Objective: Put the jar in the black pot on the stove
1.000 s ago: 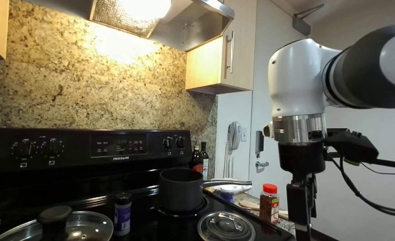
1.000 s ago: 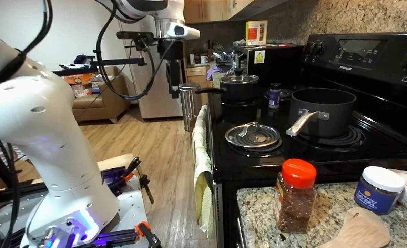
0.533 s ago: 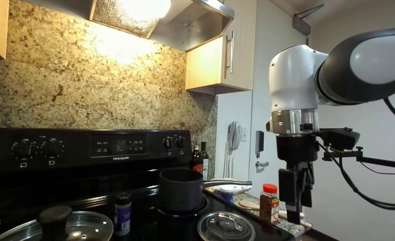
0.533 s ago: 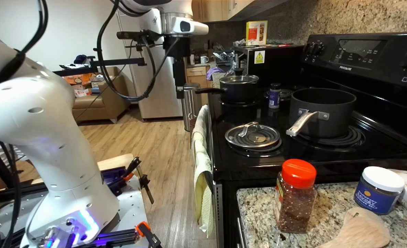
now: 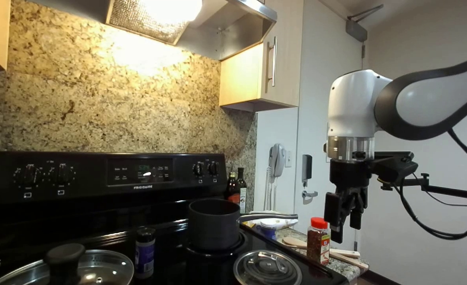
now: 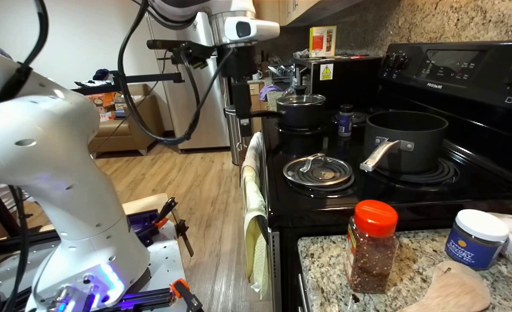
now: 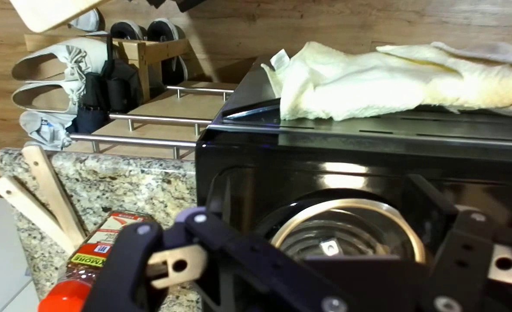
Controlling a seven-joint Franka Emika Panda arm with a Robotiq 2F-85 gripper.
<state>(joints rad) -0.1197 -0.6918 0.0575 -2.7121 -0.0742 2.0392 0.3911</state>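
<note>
The jar (image 5: 318,243) with a red cap and reddish contents stands upright on the granite counter beside the stove (image 5: 87,174), also in an exterior view (image 6: 372,258). In the wrist view the jar (image 7: 95,258) is at lower left, partly hidden by gripper links. The black pot (image 5: 213,225) sits uncovered on a back burner, its handle toward the counter; it also shows in an exterior view (image 6: 405,147). My gripper (image 5: 346,233) is open and empty, above and apart from the jar. In an exterior view the gripper (image 6: 246,128) hangs near the stove's front edge.
A glass lid (image 6: 299,173) lies on the front burner. A blue bottle (image 6: 345,122) and a lidded pot (image 6: 301,115) stand farther along the stove. A white-capped blue jar (image 6: 477,240) and wooden utensils (image 7: 43,212) lie around the jar. A towel (image 7: 360,82) hangs at the stove front.
The arm has moved toward the stove, rightward in an exterior view. The gripper has turned so that both spread fingers show. Jar and pot have not moved.
</note>
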